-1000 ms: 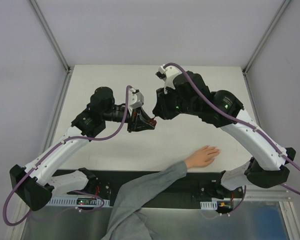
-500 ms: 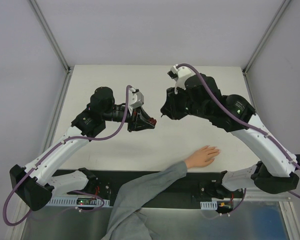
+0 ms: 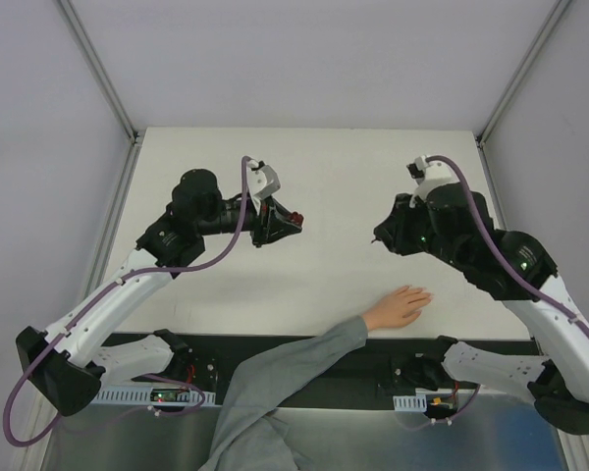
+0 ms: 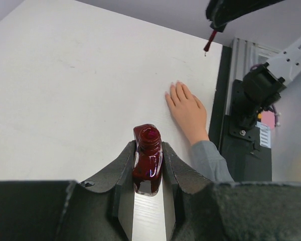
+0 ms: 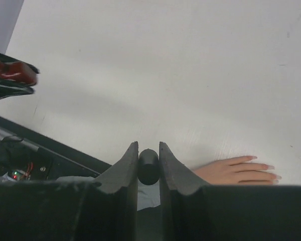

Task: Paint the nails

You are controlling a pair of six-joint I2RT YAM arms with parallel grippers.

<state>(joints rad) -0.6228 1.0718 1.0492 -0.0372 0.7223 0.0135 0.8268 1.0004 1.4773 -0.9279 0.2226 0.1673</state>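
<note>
A bare hand (image 3: 398, 307) with a grey sleeve (image 3: 294, 368) lies flat, palm down, near the table's front edge. Its nails (image 5: 272, 167) are tiny and pale at the fingertips. My left gripper (image 3: 291, 222) is shut on a small dark red polish bottle (image 4: 147, 160) held above the table left of centre, its neck uncapped. My right gripper (image 3: 377, 236) is shut on the black brush cap (image 5: 148, 165). It hovers behind the hand and apart from it. The thin red brush (image 4: 209, 42) sticks out from it in the left wrist view.
The white table (image 3: 344, 177) is walled by grey panels and metal posts (image 3: 98, 69). A black strip (image 3: 393, 348) with both arm bases runs along the near edge, and the sleeve crosses it. The right arm's elbow (image 3: 515, 260) hangs beyond the table's front right corner.
My right gripper has drawn away from the bottle and swung right with the brush cap, ending behind the hand. The left gripper has shifted slightly back with the bottle. The hand has stayed still.
</note>
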